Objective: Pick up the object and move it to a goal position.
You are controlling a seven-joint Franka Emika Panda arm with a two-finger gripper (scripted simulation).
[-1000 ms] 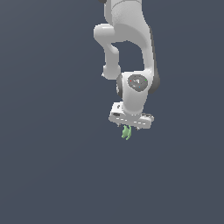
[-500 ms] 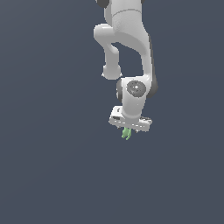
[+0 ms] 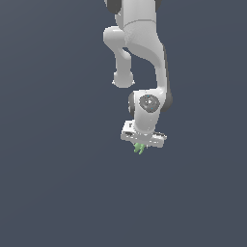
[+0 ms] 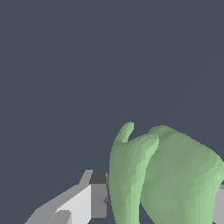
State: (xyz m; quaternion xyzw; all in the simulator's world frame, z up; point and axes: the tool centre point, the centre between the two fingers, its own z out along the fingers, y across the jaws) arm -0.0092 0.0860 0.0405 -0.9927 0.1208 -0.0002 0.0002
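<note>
Exterior view: a white Franka Panda arm [image 3: 140, 53] reaches down from the top edge against a plain dark grey-blue backdrop [image 3: 48, 183].
Gripper: the white gripper [image 3: 141, 146] points downward at the end of the arm, its fingers mostly hidden behind the hand body in this view.
Object: a small light-green lumpy object [image 3: 140, 148] pokes out just beneath the gripper, narrower than the hand above it.
Wrist view: the green object [image 4: 166, 179] fills the space between the fingers, showing folded, leaf-like lobes with matte shading.
Fingers: one finger [image 4: 94, 197] with its dark pad lies against one side of the object; a sliver of the other finger shows at the picture's edge, touching the opposite side.
Grip state: the jaws are closed partway, clamped on the green object, which sits between both pads.
Object location: held in the gripper, with only the flat backdrop visible around it; whether it hangs clear of any surface cannot be told.
</note>
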